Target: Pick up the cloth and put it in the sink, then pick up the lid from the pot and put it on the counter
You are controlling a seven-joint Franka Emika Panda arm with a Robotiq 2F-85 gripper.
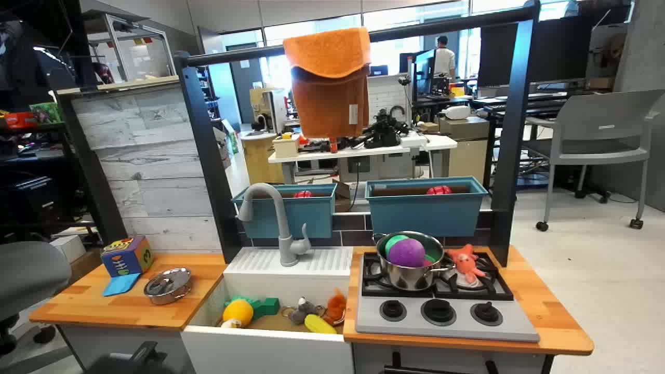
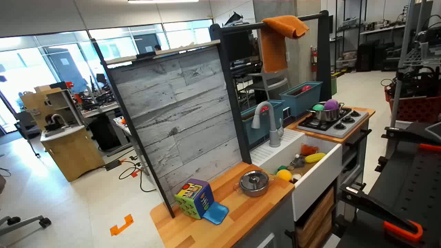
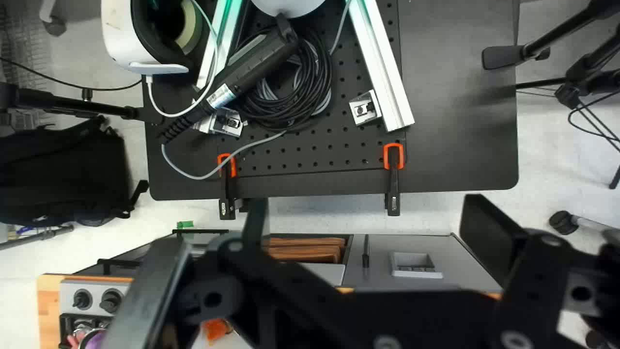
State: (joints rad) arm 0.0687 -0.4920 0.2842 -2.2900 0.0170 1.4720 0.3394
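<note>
The orange cloth (image 1: 330,85) hangs folded over the black overhead bar; it also shows in an exterior view (image 2: 274,48). The white sink (image 1: 267,353) is below it and holds several toys; its front wall shows in an exterior view (image 2: 318,182). A clear lid with a metal rim (image 1: 169,279) sits on a small steel pot (image 1: 167,297) on the wooden counter (image 1: 104,311); the lid also shows in an exterior view (image 2: 254,177). My gripper (image 3: 366,206) is open and empty in the wrist view, its fingers apart over the cabinet front. The cloth is out of the wrist view.
A grey faucet (image 1: 283,228) rises behind the sink. A larger pot (image 1: 413,278) with balls stands on the stove (image 1: 447,322) beside an orange starfish toy (image 1: 467,262). A soft cube (image 1: 126,257) is on the left counter. Teal planters (image 1: 423,213) hang behind. A black table (image 3: 460,121) faces the kitchen.
</note>
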